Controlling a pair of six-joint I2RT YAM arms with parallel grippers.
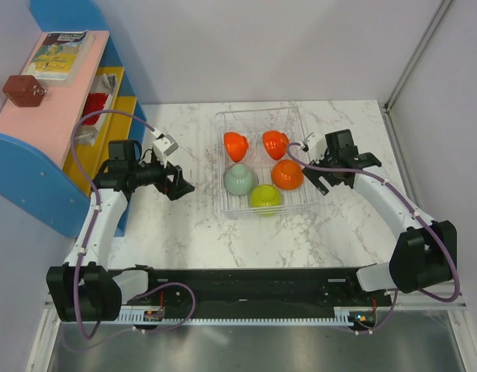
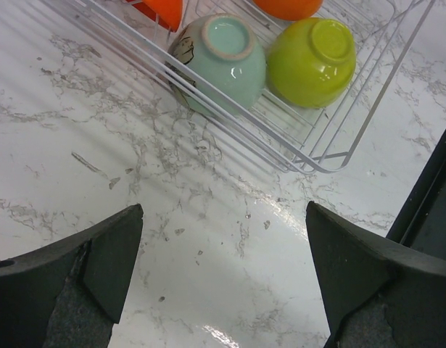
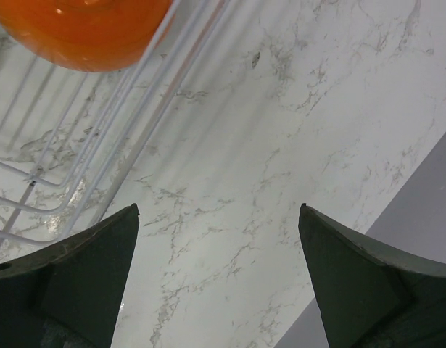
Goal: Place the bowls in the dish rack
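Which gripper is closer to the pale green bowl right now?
Left. The left gripper hangs open just outside the left wall of the dish rack, with the pale green bowl right behind that wall. The right gripper is outside the right wall, with an orange bowl between.

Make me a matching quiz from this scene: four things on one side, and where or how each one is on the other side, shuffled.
Things
1. lime-yellow bowl
2. left pincer
3. right pincer
4. shelf unit

Places or states
A. open, right of the dish rack
B. inside the dish rack, by its near wall
C. at the far left, beyond both arms
D. open, left of the dish rack

Pairs: 1-B, 2-D, 3-A, 4-C
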